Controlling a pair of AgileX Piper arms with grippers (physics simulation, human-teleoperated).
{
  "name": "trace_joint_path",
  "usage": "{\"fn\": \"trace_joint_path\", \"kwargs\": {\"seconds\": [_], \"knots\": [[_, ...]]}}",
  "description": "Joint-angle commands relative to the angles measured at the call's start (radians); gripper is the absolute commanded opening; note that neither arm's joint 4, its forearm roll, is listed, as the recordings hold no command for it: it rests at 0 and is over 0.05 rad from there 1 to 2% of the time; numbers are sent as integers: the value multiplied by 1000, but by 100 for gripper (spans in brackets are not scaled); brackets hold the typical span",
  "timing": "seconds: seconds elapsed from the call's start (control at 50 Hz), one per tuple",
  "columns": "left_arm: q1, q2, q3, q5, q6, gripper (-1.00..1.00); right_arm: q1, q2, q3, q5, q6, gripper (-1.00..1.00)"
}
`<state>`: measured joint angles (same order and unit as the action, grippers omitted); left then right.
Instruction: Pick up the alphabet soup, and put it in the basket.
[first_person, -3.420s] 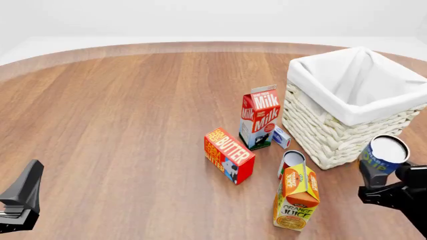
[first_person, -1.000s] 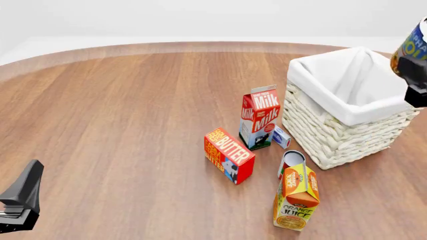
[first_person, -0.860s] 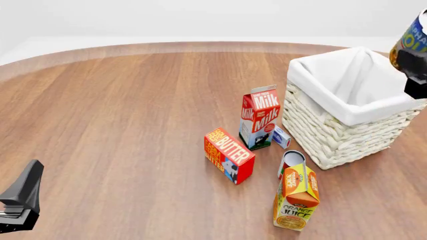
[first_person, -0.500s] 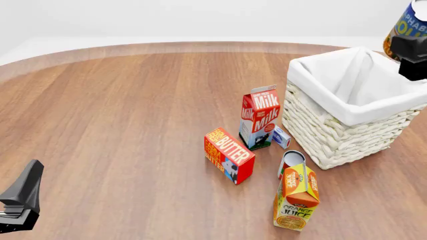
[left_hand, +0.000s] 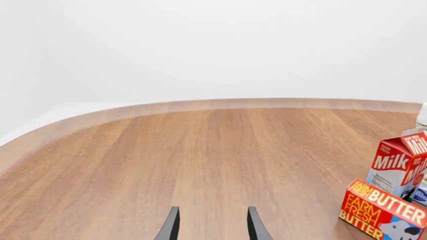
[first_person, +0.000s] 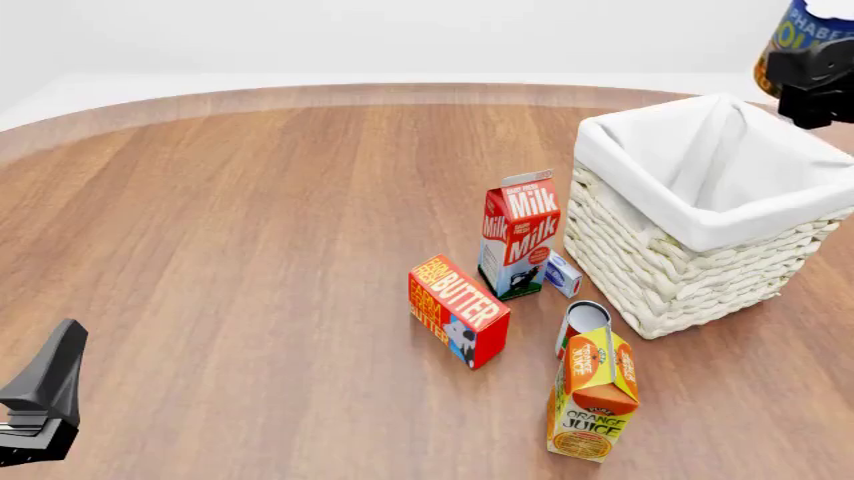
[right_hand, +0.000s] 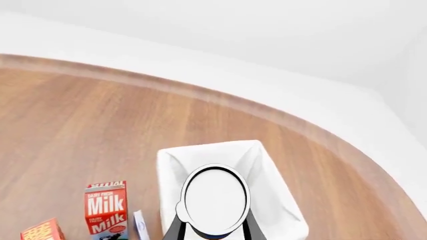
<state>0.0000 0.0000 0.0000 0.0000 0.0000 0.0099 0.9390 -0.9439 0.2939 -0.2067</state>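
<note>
Basket is sitting at the table's right side, open top facing up, w/ white lining folded over the rim. Milk is standing just beside its left wall, butter and OJ nearer the arms, red can between OJ and the basket. None of these is lying under the drop path.

Key relation: soup is hanging high in the air at the far right edge of the front view, above and slightly right of the basket's far-right corner. In the right wrist view its pale end is overlapping the basket opening, can's long axis running along the fingers. Judging by this, it needs only a small shift inward over the lining, then release.

Right gripper is clamping the soup from the near side, fingers closed on its sides; arm is raised high, mostly out of frame.

Left gripper is idling low at the near-left, fingers apart, holding nothing, well apart from everything.
</note>
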Motion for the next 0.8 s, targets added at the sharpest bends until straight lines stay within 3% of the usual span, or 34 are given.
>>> {"fn": "trace_joint_path", "kwargs": {"seconds": [0.02,0.8], "knots": [[0,0,0,0,0,100,-17,50,-49,7,12,-100],[0,0,0,0,0,100,-52,237,-188,82,5,-100]]}}
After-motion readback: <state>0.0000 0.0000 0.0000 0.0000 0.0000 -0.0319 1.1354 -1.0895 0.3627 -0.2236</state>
